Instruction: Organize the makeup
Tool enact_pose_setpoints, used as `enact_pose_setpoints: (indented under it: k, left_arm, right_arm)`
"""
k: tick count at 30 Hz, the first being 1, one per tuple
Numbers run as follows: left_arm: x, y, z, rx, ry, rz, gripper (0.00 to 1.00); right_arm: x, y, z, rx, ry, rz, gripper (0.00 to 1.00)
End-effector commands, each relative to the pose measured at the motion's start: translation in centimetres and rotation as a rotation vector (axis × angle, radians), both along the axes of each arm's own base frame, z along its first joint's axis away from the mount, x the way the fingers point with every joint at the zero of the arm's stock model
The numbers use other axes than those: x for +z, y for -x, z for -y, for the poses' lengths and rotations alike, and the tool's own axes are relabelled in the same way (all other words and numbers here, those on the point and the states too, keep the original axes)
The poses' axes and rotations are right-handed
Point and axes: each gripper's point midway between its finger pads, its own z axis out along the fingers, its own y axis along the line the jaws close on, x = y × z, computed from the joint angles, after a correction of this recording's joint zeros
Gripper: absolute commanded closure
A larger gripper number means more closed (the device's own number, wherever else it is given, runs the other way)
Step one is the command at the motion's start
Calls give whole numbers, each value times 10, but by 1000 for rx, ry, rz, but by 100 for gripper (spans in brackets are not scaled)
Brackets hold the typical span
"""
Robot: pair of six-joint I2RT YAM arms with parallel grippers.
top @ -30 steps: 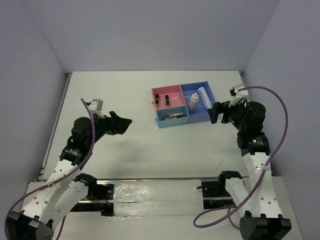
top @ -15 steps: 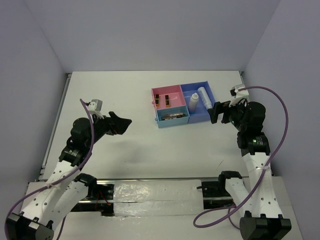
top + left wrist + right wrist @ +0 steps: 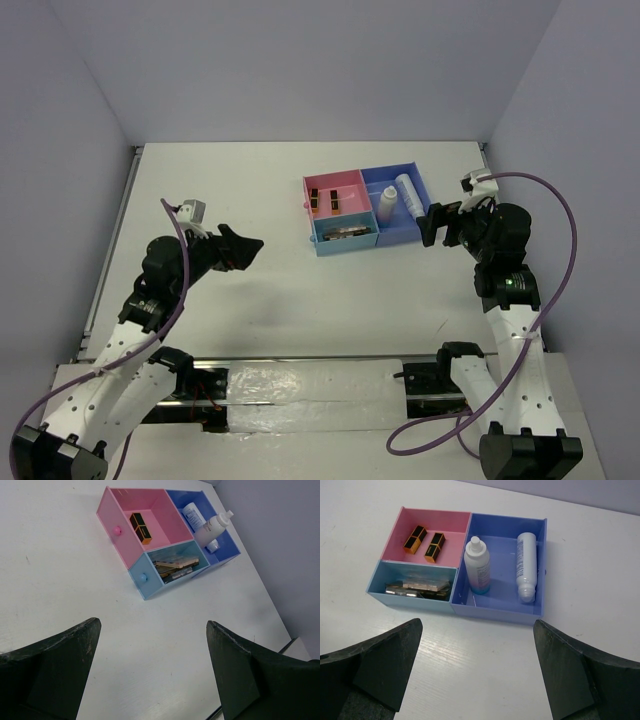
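All the makeup I see lies in a pink-and-blue tray (image 3: pixel 398 238) (image 3: pixel 495 613) at the back right of the table. Two black-gold pieces (image 3: pixel 415 539) (image 3: pixel 140 527) rest in the pink compartment. Stacked palettes (image 3: pixel 422 586) (image 3: pixel 175 566) fill the light-blue one. One whitish bottle (image 3: pixel 477 570) stands upright in the dark-blue section and another bottle (image 3: pixel 526 565) lies flat beside it. My left gripper (image 3: pixel 245 245) (image 3: pixel 152 625) hovers open over the table, left of the tray. My right gripper (image 3: pixel 432 225) (image 3: pixel 477 625) is open just off the tray's right side. Neither holds anything.
The tray's pink and light-blue walls each carry a small round knob (image 3: pixel 116 530) facing my left gripper. Grey walls close in the table (image 3: pixel 250 180) at the back and both sides. A purple cable (image 3: pixel 560 215) loops off the right arm.
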Motion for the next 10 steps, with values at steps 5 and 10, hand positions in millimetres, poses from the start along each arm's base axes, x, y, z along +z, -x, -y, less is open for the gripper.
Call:
enact_pose_setpoints:
  k: [5,10]
  left_arm:
    - [12,-4,-1,6,14,42,1]
    - [12,-5,0,5,15,41,1]
  right_arm:
    - [10,-3,3,-14,7,41,0]
    - [7,-3,2,-8,13,47,0]
